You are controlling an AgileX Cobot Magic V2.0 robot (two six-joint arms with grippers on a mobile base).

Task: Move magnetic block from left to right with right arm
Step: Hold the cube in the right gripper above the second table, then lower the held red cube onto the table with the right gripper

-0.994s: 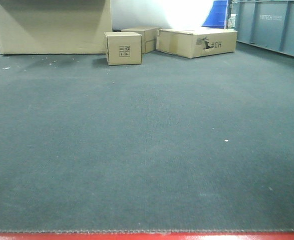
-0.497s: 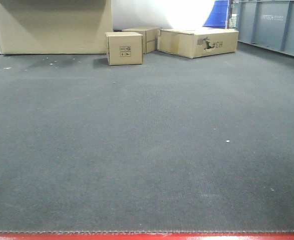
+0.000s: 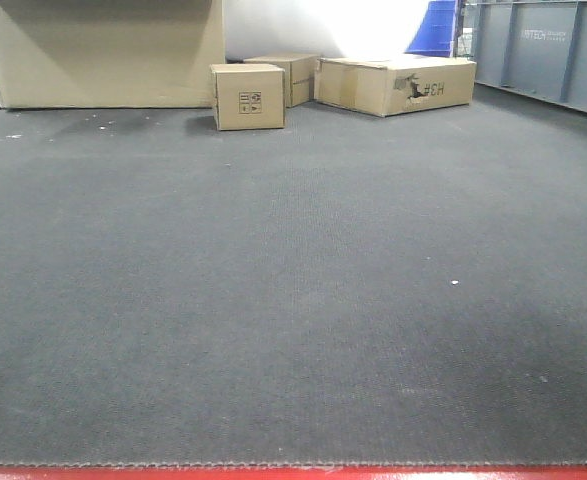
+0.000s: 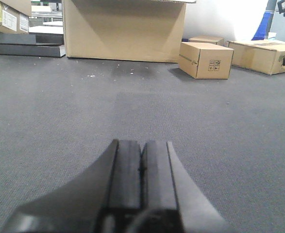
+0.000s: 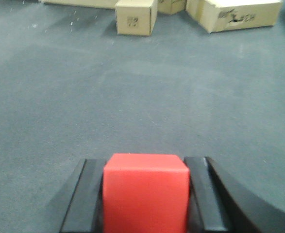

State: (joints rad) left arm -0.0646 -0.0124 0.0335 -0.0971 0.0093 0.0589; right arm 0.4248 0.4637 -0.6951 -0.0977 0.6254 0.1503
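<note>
In the right wrist view the magnetic block (image 5: 145,194), a plain bright-red cube, fills the gap between the black fingers (image 5: 89,194) of my right gripper (image 5: 145,167). Both pads press its sides, and it is held above the grey carpet. My left gripper (image 4: 142,150) is seen in the left wrist view with its two dark pads pressed together and nothing between them, low over the carpet. Neither gripper nor the block appears in the front-facing view.
Grey carpet (image 3: 293,300) covers the floor. At the back stand a small cardboard box (image 3: 248,96), a long flat box (image 3: 395,84) and a large box (image 3: 103,50). A grey wall panel (image 3: 543,50) runs along the right. A red strip (image 3: 293,473) edges the bottom.
The front-facing view has shifted very slightly, the boxes sitting a few pixels further right than a second ago. Nothing else differs.
</note>
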